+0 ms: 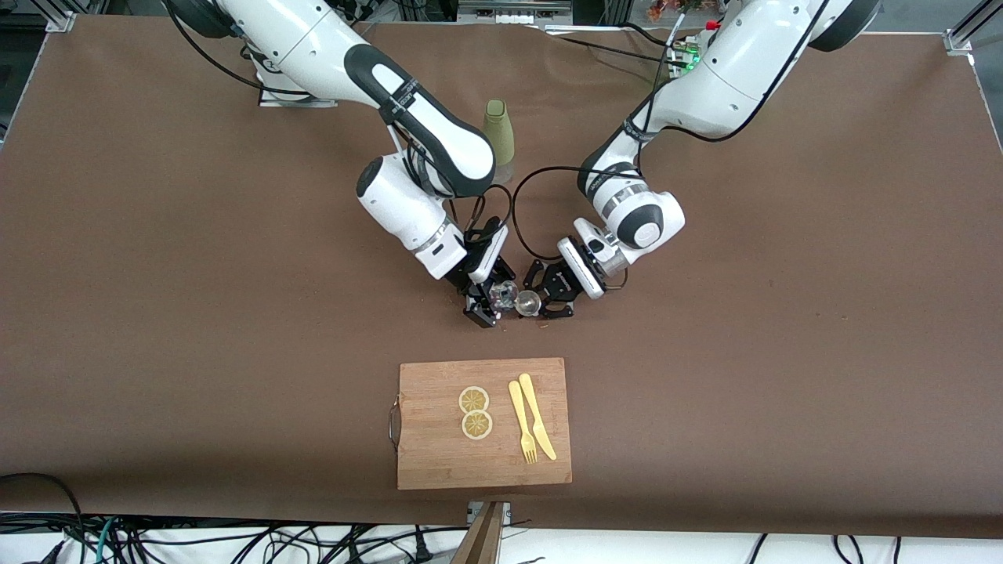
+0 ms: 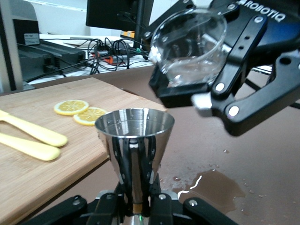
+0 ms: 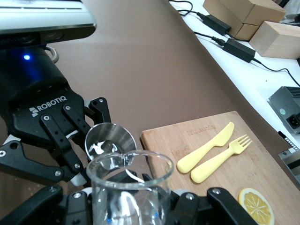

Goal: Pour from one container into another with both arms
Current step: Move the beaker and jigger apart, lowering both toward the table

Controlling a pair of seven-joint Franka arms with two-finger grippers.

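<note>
My right gripper (image 1: 487, 304) is shut on a clear glass beaker (image 1: 501, 295), which is tipped with its mouth toward a cone-shaped steel cup (image 1: 529, 301). My left gripper (image 1: 546, 300) is shut on that cup and holds it upright just above the table. In the left wrist view the left gripper (image 2: 136, 199) clamps the steel cup (image 2: 135, 136) by its narrow base, with the tilted beaker (image 2: 190, 47) just above it. In the right wrist view the right gripper (image 3: 129, 208) grips the beaker (image 3: 129, 187) beside the steel cup (image 3: 110, 140). I cannot tell whether either vessel holds liquid.
A wet puddle (image 2: 211, 187) lies on the brown cloth under the two grippers. A wooden cutting board (image 1: 439, 446) nearer the front camera carries two lemon slices (image 1: 475, 412), a yellow fork (image 1: 521, 423) and a yellow knife (image 1: 537, 415). An olive-green bottle (image 1: 498, 129) stands near the bases.
</note>
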